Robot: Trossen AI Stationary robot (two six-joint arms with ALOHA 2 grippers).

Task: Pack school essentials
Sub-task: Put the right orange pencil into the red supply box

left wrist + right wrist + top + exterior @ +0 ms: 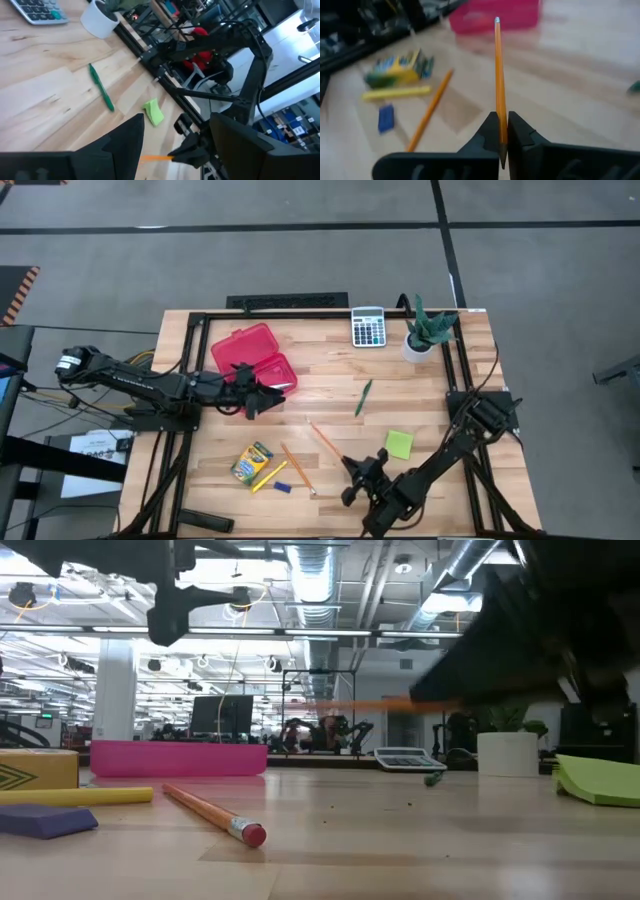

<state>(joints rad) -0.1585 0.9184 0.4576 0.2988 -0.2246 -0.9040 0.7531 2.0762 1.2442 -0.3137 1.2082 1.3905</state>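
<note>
Right pincer (502, 131) clenched on an orange pencil (499, 75), lifted near the bench's front edge; keep grip firm and pencil level while carrying toward the red case (254, 355), where left pincer (268, 395) waits released.

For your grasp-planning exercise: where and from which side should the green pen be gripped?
Grip the green pen at mid-barrel, coming straight down from above, claw closing across its thin body: it lies flat on the table with bare wood around it.
</note>
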